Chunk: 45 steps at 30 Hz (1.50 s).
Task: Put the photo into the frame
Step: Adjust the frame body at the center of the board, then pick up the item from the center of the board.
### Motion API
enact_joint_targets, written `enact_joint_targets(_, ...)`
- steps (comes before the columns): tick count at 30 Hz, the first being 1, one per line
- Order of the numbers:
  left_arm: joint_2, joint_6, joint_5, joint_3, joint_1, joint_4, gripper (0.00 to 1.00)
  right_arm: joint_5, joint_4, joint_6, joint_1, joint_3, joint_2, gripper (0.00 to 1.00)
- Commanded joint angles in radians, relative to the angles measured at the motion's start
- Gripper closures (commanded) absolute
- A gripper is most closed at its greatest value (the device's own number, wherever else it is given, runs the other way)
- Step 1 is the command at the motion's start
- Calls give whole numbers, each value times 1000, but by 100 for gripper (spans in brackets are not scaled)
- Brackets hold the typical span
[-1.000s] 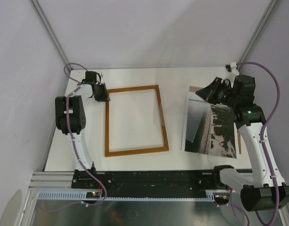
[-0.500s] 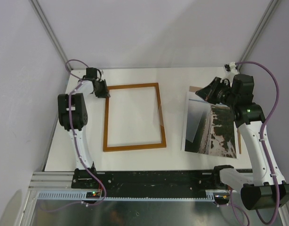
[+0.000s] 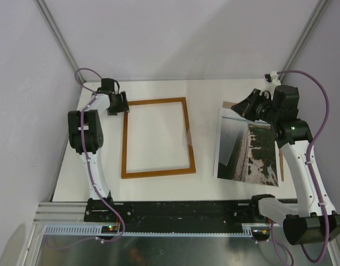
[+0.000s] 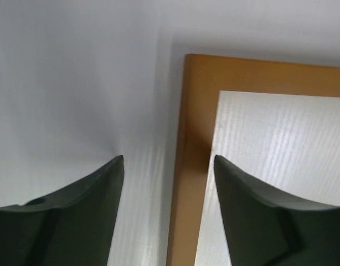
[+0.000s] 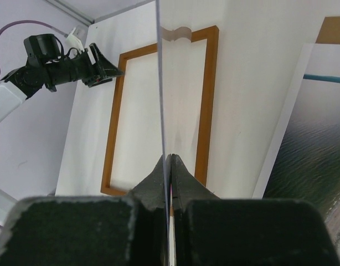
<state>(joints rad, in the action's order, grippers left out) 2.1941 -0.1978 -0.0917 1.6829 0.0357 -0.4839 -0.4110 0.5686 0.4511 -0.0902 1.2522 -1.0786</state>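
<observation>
Bright, diffuse, even light; soft shadow beside the frame point(image 4: 193, 166); left end effector fingers point(image 4: 70, 216) out of focus.

white table point(image 3: 159, 188), clear sheet point(image 5: 160, 100), brown board point(image 5: 333, 29)

The frame point(image 3: 124, 138) is a thin-railed wooden rectangle, orange-brown on its upper face, lying flat on the left half of the white table point(image 3: 206, 138), long sides running away from the arms and slightly skewed. The table shows through its opening. The photo point(image 3: 247, 149) lies on the right half, well apart from the frame. It is a glossy print, also lengthwise and a little askew, with grey water on its left and dark mottled land on its right.
</observation>
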Motion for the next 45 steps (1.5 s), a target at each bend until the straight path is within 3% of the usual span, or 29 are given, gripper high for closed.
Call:
enact_joint_targets(1,-93,-31,157,50,-3,-4,26,36,-7,-21,1,86,7,100)
enact_joint_targets(6,-208,-116,296,17,-61,-15,24,182,82,-51,2,169,11,100)
enact_joint_targets(15,-353,-347,470,-91,-377,-44,31,400,210,-90,-8,256,31,100)
enact_joint_targets(22,-278,-522,638,-61,-691,-88,30,500,262,-114,-14,274,39,100)
enact_joint_targets(27,-185,-564,681,30,-822,-125,33,507,290,-132,-13,277,61,100)
enact_joint_targets(33,-90,-593,701,84,-887,-165,38,481,295,-140,-12,270,83,100)
enact_joint_targets(45,55,-610,667,178,-898,-192,46,457,294,-150,-26,256,100,100)
